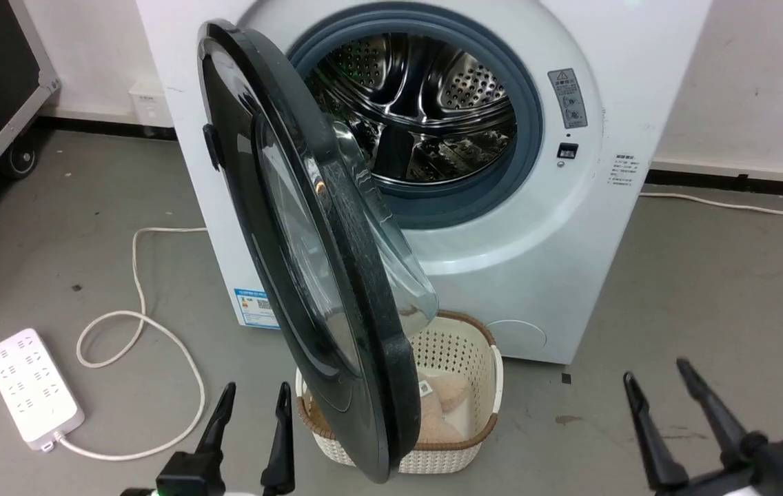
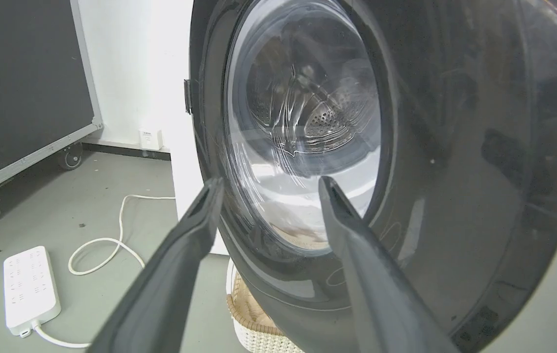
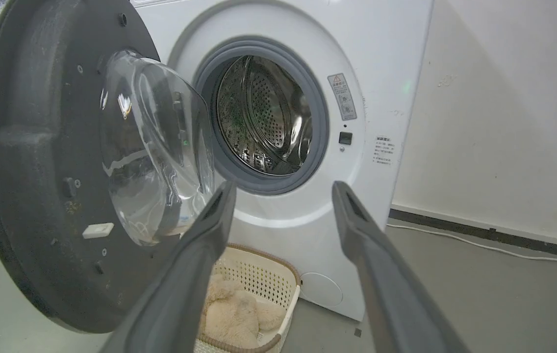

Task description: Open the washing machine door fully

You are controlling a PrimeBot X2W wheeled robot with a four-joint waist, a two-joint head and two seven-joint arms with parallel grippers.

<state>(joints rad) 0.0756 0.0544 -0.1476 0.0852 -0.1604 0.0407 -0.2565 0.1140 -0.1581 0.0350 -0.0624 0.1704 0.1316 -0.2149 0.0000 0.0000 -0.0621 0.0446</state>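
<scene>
1. The washing machine door (image 1: 309, 255) stands partly open. It is hinged at the left of the white washing machine (image 1: 557, 262) and swung out toward me, so the head view sees it almost edge-on.
2. Its glossy black outer face (image 2: 455, 147) turns left. Its grey inner face (image 3: 28, 171), with the bulging clear glass bowl, turns right toward the opening.
3. The steel drum (image 1: 426, 103) lies fully exposed inside its grey rubber ring.
4. My left gripper (image 1: 258, 389) hangs at the near left with its fingers spread wide, holding nothing. In the left wrist view my left gripper (image 2: 269, 180) points at the door's outer face, just beside its lower edge. I cannot tell whether it touches.
5. My right gripper (image 1: 655, 370) sits at the near right, well apart from the door. Its fingers are spread wide and it is empty. In the right wrist view it (image 3: 284, 184) points toward the drum opening.
6. A pale woven basket (image 1: 464, 344) rests on the floor under the door's lower edge, with a cream plush toy (image 3: 234, 314) inside.
7. A white power strip (image 1: 33, 389) and its looped cable (image 1: 136, 275) lie on the floor at left.
</scene>
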